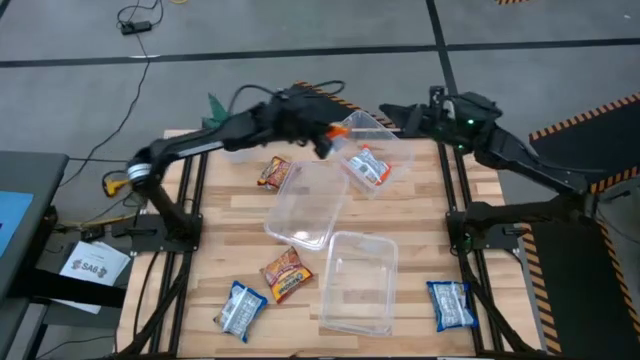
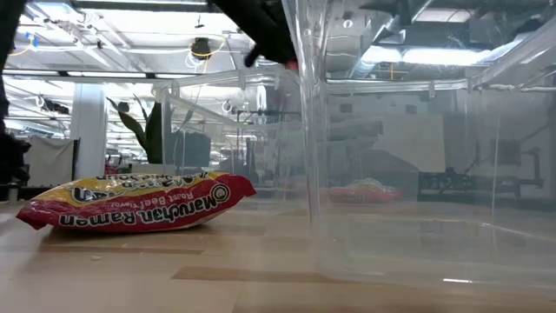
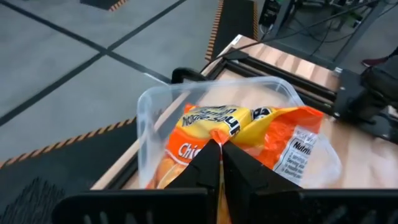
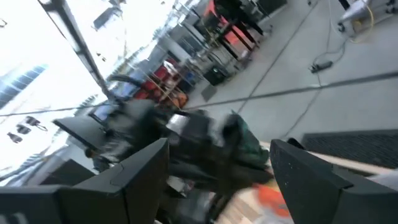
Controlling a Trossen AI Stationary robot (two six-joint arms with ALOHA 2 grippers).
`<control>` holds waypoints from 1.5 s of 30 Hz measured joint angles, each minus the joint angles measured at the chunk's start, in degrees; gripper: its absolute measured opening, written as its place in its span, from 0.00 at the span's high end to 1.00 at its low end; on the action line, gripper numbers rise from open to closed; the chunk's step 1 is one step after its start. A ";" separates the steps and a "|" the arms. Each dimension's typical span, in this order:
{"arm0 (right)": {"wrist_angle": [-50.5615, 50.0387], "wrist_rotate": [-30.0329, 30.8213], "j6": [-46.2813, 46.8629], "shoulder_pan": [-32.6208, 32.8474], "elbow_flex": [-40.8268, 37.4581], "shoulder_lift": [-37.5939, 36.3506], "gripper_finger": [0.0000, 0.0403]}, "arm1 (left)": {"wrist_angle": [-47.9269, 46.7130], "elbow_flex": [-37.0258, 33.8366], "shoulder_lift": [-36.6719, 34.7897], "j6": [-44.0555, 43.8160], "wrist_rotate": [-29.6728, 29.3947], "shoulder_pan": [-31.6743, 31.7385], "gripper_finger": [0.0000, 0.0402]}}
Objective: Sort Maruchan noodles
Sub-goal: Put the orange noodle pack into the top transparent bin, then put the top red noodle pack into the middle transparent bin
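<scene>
At the table's (image 1: 240, 225) twelve o'clock edge stood a clear tub (image 1: 372, 135). Over it, the left gripper (image 3: 219, 163) was clamped on an orange packet (image 3: 249, 134). The right gripper (image 4: 217, 163), fingers apart, waited at one o'clock.

Pale wood-plank table (image 1: 400, 215), smooth, faintly glossy. On it, clear shiny plastic tubs (image 1: 308, 203). Glossy crinkled plastic film on orange-and-white packet (image 3: 249, 134), pinched by matt black left gripper (image 3: 219, 163) above the table's far tub (image 3: 149, 112). Red-and-yellow packet (image 2: 135, 202), likewise shiny.
</scene>
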 joint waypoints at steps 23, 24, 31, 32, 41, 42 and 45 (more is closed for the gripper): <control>-0.13 -0.08 0.20 -0.02 0.02 -0.97 0.25 | -22.82 21.37 12.81 2.99 4.98 1.54 0.41; -0.17 -0.17 0.20 -0.02 0.02 -1.01 0.25 | -26.37 21.62 11.47 3.11 5.66 1.80 0.39; -1.80 -1.03 0.20 -0.07 0.02 -0.93 0.25 | -30.75 13.03 -1.69 1.03 5.70 5.79 0.38; -2.00 -1.03 0.20 -0.07 0.02 -0.93 0.25 | -27.32 8.70 -5.10 0.22 5.89 6.35 0.38; -4.30 -1.40 0.18 -0.04 0.04 -0.91 0.25 | -5.07 -36.58 -33.23 -13.44 3.75 7.95 0.38; -4.37 -1.40 0.20 -0.04 0.04 -0.91 0.25 | -5.66 -39.74 -34.97 -14.77 3.49 7.95 0.38; -4.67 -1.40 0.20 -0.04 0.04 -0.91 0.25 | -8.55 -45.80 -37.11 -18.03 1.90 7.95 0.38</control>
